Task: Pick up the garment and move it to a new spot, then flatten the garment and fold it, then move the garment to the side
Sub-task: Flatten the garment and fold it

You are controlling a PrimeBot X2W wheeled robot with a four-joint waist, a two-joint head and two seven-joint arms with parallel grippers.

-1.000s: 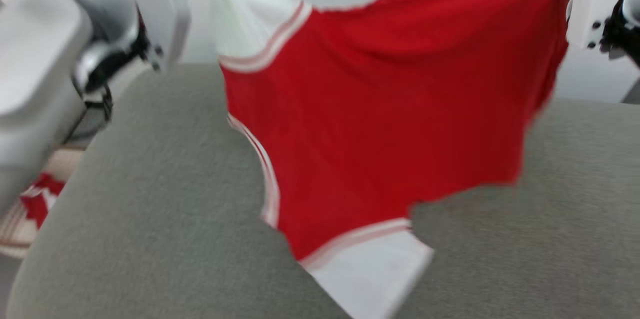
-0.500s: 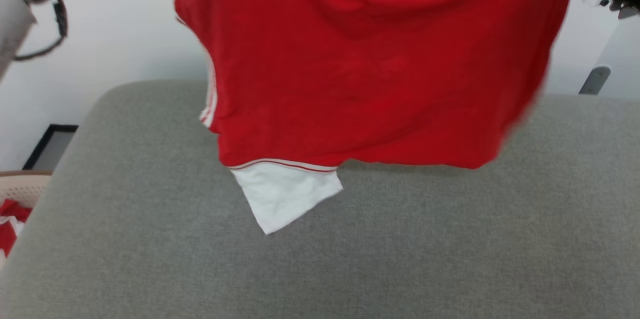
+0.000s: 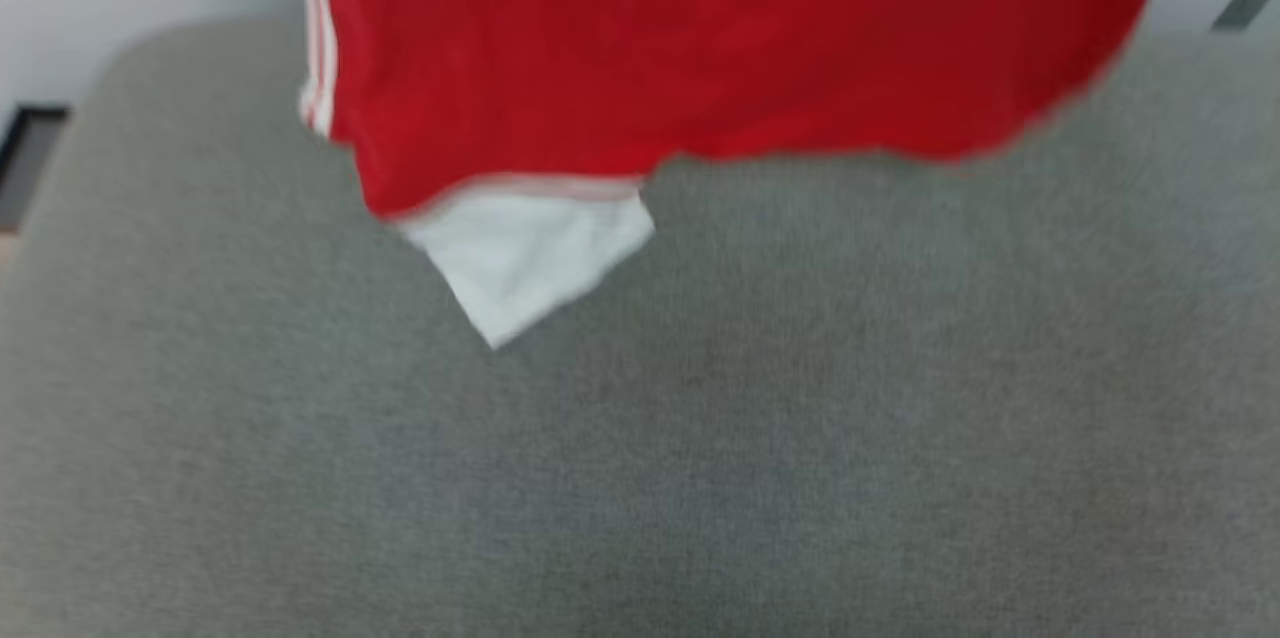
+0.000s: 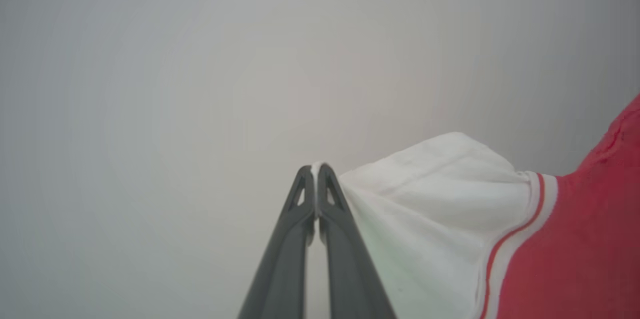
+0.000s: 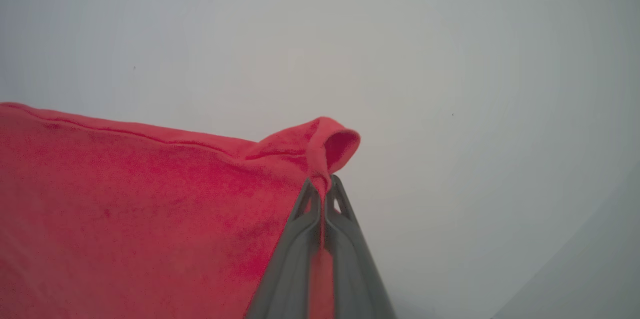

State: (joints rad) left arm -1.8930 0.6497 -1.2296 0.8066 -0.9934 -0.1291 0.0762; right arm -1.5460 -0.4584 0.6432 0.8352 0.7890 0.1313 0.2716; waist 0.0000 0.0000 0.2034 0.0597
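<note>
Head view: blurred. The garment (image 3: pixel 720 38) hangs in the air above the grey cloth-covered surface (image 3: pixel 700 478), spread wide across the top of the picture. Its lower white sleeve (image 3: pixel 525 258) dangles lowest, over the surface; I cannot tell if the tip touches. No lettering shows on the side facing the camera.

Left wrist view: the left hand (image 4: pixel 316 171) is clenched, pinching the edge of the other white sleeve (image 4: pixel 430 199), with cloth running off toward the red body. The bite is thin, right at the fingertips.

Right wrist view: the right hand (image 5: pixel 324 186) is clenched on a red edge of the garment, with a small loop of fabric bunched just above the tips.

Judgement: the step in hand looks like carrying the lifted garment to its new spot, with laying down next.
- Grip firmly with both hands, level and well apart, so the top edge is stretched.
- Lower slowly and let the hanging hem and sleeve meet the surface first.
- Then draw both hands together across the surface so the body unrolls flat instead of heaping.
- Mind the left pinch: a jerk could pull the sleeve free.
- Release only once the cloth lies down.
</note>
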